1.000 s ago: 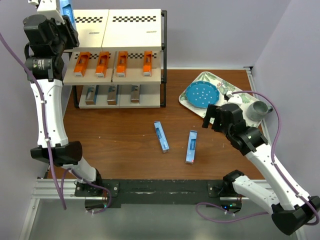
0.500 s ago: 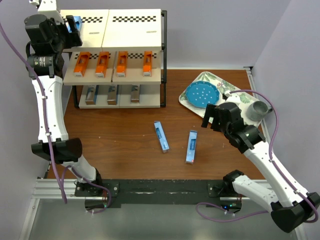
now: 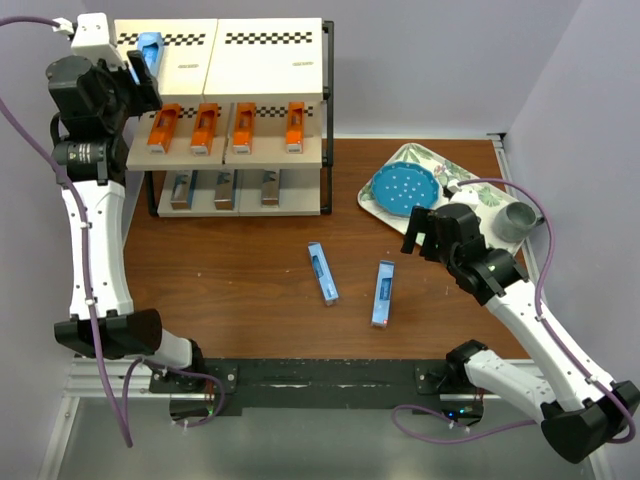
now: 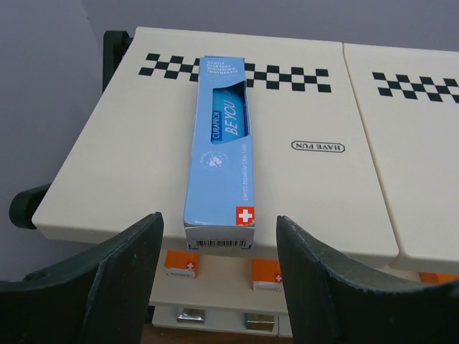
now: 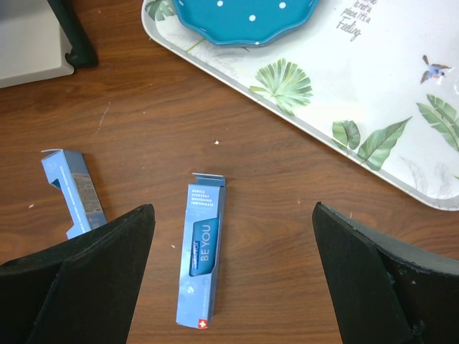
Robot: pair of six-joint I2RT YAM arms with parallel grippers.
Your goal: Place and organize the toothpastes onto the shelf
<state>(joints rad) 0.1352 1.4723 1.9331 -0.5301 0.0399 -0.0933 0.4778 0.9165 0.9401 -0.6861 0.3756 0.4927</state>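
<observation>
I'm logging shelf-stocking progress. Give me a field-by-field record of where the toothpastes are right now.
Top tier of shelf: one light blue toothpaste, flat, ungripped
Middle tier: four orange toothpastes
Bottom tier: three silver-grey toothpastes
Table: two light blue toothpastes, apart
Left claw: open, flanking top carton's near end
Right claw: open, above table cartons

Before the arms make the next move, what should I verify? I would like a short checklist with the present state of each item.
1. Light blue toothpaste carton lies flat on the top cream shelf board: ok.
2. Left gripper open, fingers clear of that carton on both sides: ok.
3. Carton's near end not overhanging the board's edge: cannot tell.
4. Right gripper open, holding nothing: ok.
5. All cartons shelved: not ok; two more light blue cartons lie on the brown wooden table.
6. Free room beside the carton on the top board: ok.
</observation>
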